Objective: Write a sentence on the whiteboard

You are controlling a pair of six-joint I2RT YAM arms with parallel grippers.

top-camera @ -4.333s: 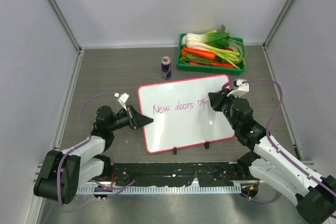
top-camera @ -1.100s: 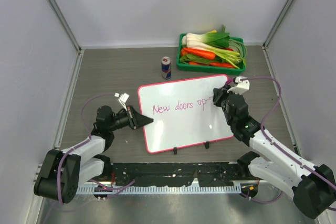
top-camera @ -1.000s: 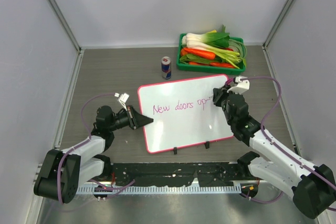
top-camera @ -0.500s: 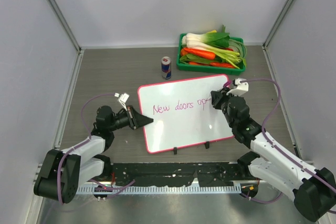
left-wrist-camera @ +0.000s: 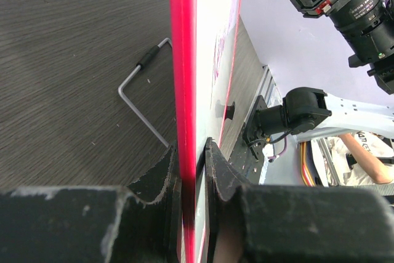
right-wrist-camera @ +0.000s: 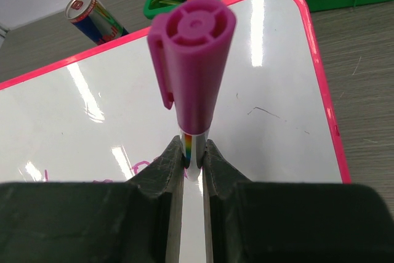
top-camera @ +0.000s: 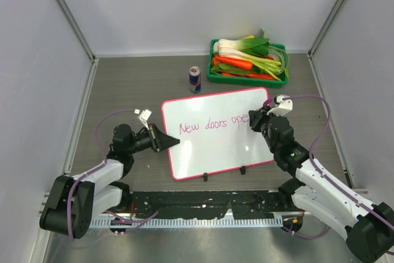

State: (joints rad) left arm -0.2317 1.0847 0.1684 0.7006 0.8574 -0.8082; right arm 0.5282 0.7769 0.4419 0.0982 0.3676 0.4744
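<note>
Two tight holds: left gripper (left-wrist-camera: 191,152) pinches the whiteboard (top-camera: 215,146) edge, right gripper (right-wrist-camera: 194,150) clamps a marker (right-wrist-camera: 194,60).

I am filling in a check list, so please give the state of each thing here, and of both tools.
left tool: shut on the left edge of the whiteboard.
right tool: shut on the marker.
whiteboard: held at its left edge.
sentence: unfinished, "New doors ope" readable.
marker: gripped, tip hidden.
can: upright.
crate: filled with vegetables.
</note>
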